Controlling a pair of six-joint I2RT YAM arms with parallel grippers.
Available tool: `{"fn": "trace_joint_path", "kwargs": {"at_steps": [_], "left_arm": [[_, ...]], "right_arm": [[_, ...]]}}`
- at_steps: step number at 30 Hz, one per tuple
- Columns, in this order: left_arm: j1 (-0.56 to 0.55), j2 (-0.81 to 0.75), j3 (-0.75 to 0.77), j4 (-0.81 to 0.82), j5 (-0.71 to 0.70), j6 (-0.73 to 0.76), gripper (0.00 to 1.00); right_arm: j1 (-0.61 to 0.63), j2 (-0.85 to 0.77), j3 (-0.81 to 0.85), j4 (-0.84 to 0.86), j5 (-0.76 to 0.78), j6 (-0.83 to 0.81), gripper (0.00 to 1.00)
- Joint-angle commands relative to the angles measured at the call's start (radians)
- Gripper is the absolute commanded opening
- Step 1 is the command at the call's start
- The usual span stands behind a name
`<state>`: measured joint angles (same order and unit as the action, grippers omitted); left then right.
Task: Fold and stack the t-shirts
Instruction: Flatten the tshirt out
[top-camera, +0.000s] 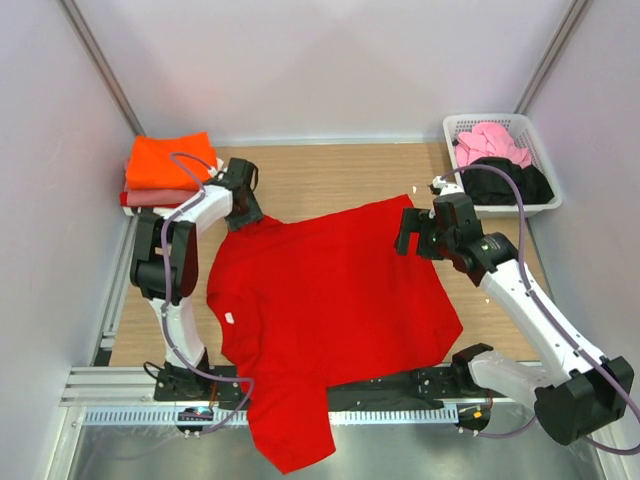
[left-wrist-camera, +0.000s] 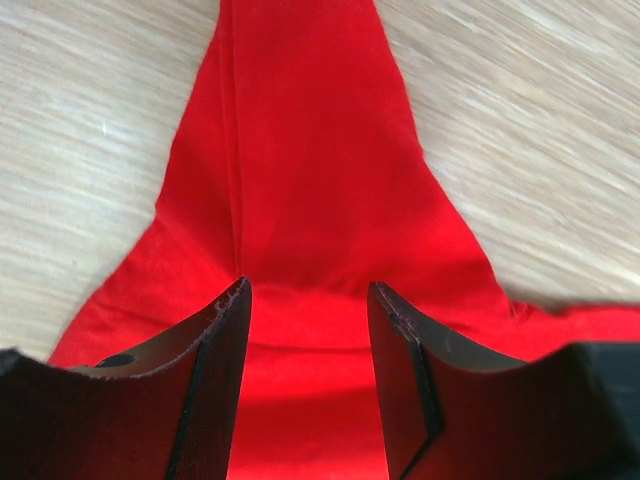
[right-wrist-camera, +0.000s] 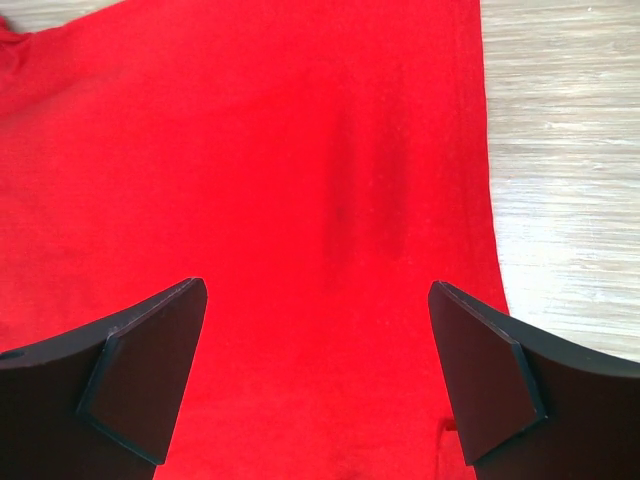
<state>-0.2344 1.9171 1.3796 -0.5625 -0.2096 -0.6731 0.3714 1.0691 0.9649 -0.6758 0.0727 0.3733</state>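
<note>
The bright red t-shirt (top-camera: 330, 300) lies spread out on the wooden table, and its near part hangs over the front edge. My left gripper (top-camera: 245, 213) is closing on the shirt's far left corner. In the left wrist view (left-wrist-camera: 310, 285) the red cloth (left-wrist-camera: 300, 150) narrows to a strip beyond the fingertips. My right gripper (top-camera: 410, 235) is wide open and empty above the far right corner. In the right wrist view (right-wrist-camera: 317, 285) the cloth (right-wrist-camera: 280, 150) lies flat below the gripper, with its hem edge on the right.
A folded orange shirt (top-camera: 170, 160) lies on a salmon-pink one (top-camera: 152, 198) at the far left corner. A white slatted basket (top-camera: 532, 135) at the far right holds a pink shirt (top-camera: 490, 142) and a black shirt (top-camera: 515, 182). Walls enclose the table.
</note>
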Motion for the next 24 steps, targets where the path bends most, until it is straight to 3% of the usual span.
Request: {"fn": "trace_joint_path", "kwargs": {"at_steps": [1, 14, 24], "left_arm": [[0.020, 0.020, 0.062, 0.055, -0.021, 0.000, 0.51], [0.024, 0.070, 0.055, 0.061, -0.020, -0.023, 0.49], [0.029, 0.007, -0.010, 0.079, -0.062, -0.017, 0.59]], "right_arm": [[0.006, -0.050, 0.018, -0.005, -0.024, -0.001, 0.99], [0.004, -0.038, 0.008, -0.002, -0.013, -0.004, 0.99], [0.004, -0.028, -0.003, 0.007, -0.017, -0.004, 0.99]]}}
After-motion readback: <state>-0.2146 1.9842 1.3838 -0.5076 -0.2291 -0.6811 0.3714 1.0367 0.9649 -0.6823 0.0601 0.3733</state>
